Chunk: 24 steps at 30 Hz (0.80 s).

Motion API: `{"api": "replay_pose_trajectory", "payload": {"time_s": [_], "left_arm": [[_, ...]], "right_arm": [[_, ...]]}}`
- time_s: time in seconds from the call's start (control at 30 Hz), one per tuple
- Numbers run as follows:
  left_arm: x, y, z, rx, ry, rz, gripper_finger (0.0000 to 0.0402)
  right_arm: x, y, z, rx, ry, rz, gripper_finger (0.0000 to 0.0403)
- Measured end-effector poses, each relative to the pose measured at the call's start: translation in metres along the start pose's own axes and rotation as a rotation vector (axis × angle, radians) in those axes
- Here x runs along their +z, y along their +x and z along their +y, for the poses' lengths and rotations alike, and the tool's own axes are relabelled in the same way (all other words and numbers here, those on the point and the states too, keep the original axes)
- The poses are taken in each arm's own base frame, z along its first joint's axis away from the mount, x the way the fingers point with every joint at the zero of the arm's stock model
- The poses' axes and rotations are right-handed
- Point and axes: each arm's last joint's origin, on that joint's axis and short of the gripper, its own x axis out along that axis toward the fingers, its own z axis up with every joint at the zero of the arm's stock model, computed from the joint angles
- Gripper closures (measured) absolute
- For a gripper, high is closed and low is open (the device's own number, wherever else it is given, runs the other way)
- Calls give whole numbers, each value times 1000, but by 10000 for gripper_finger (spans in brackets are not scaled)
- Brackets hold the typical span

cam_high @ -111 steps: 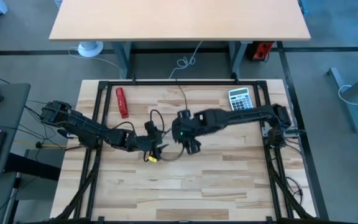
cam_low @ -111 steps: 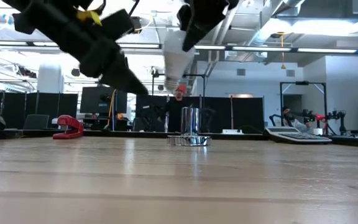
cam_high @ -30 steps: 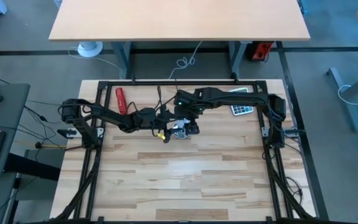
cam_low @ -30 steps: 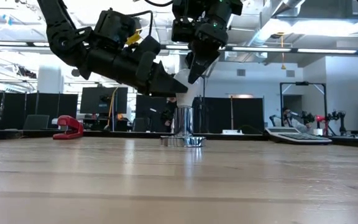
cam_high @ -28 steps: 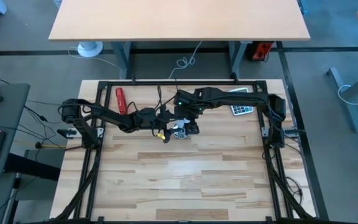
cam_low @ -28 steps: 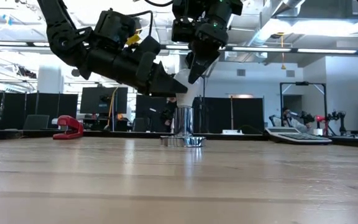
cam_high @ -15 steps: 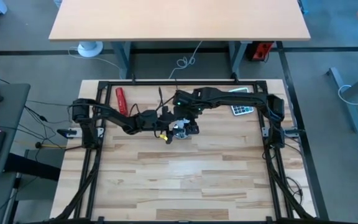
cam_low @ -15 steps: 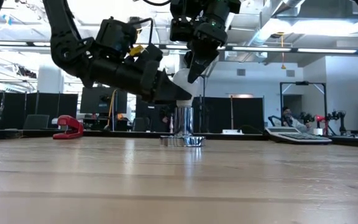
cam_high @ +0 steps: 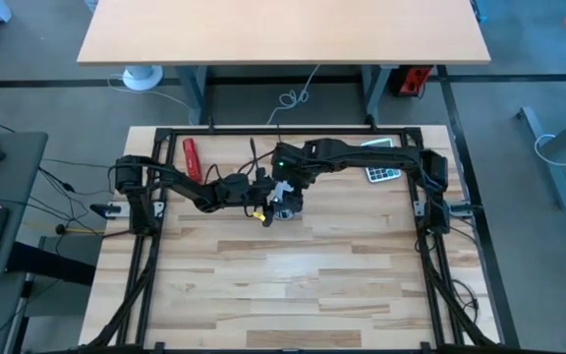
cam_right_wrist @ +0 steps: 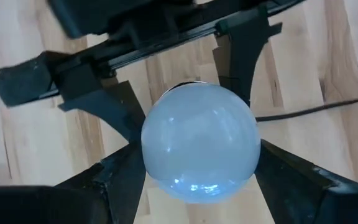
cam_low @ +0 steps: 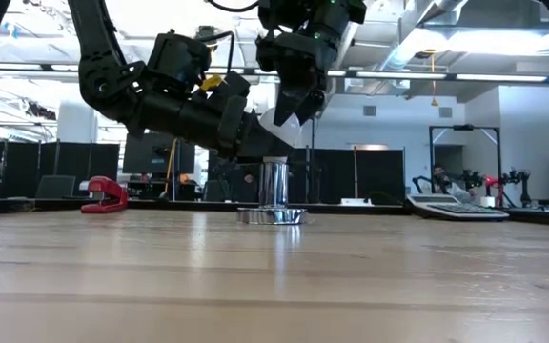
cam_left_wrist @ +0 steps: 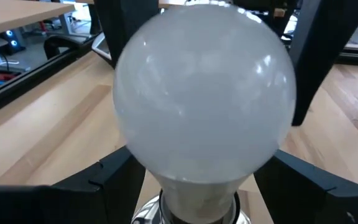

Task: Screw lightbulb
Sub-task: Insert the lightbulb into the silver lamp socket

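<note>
The white lightbulb [cam_low: 276,126] stands base-down in the shiny metal socket [cam_low: 272,191], which rests on its round foot on the table's far middle. My right gripper [cam_low: 292,112] comes down from above and is shut on the bulb's globe [cam_right_wrist: 199,140]. My left gripper [cam_low: 263,145] reaches in from the table's left, slanting down. It is shut on the bulb's lower part just above the socket. In the high view both grippers meet over the bulb [cam_high: 283,205]. My left gripper has the bulb's lower globe [cam_left_wrist: 143,167] between its two fingers, just above the socket's top. It comes from the table's left, slanting down; the globe hides the fingertips. The bulb stands upright in the socket. My right gripper pinches the widest part of the globe [cam_right_wrist: 252,149] between its two fingers [cam_right_wrist: 120,177]. The fingers point down from above, one on each side. The bulb sits upright under them, its base in the socket on the table.
A red stapler [cam_high: 193,159] lies at the far left of the table and a calculator [cam_high: 381,169] at the far right, partly under my right arm. A black cord [cam_high: 285,147] runs from the socket toward the far edge. The near half is bare wood.
My left gripper has dipped from beside the globe down to the bulb's lower part. The bulb and the socket have then shifted a little toward the table's left, the socket sliding on its foot.
</note>
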Motion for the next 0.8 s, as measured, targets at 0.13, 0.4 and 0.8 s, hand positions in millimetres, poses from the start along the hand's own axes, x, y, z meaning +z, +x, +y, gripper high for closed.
{"api": "replay_pose_trajectory", "payload": {"time_s": [0.13,0.4,0.8], "left_arm": [[0,0,0,-1,0,3,128],[0,0,0,9,4,5,168],[-2,0,0,12,-8,17,261]], "right_arm": [[0,1,6,-8,37,-7,121],[0,2,15,-24,10,-9,121],[-2,6,15,-26,-101,9,74]]}}
